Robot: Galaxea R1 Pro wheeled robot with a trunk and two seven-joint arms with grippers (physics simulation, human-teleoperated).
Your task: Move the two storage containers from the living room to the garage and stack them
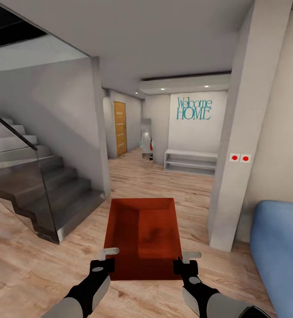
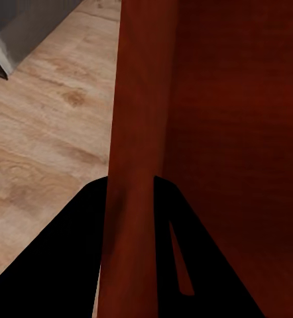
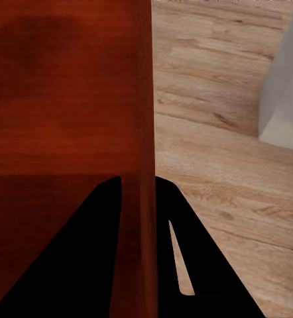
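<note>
I hold one orange-red storage container [image 1: 142, 236] out in front of me above the light wood-plank floor, open side up. My left gripper [image 1: 105, 263] is shut on its left wall near the front corner, and my right gripper [image 1: 181, 265] is shut on its right wall. In the left wrist view the thin red container wall [image 2: 136, 165] runs between the two dark fingers [image 2: 60, 265]. The right wrist view has the container wall [image 3: 145, 132] pinched between the fingers [image 3: 199, 265] the same way.
A grey staircase [image 1: 36, 185] with a glass balustrade stands at the left. A white pillar [image 1: 241, 141] and a blue sofa [image 1: 281, 247] close off the right. Ahead the hallway runs to a wooden door [image 1: 120, 128], a white bench [image 1: 190, 161] and a "Welcome HOME" wall.
</note>
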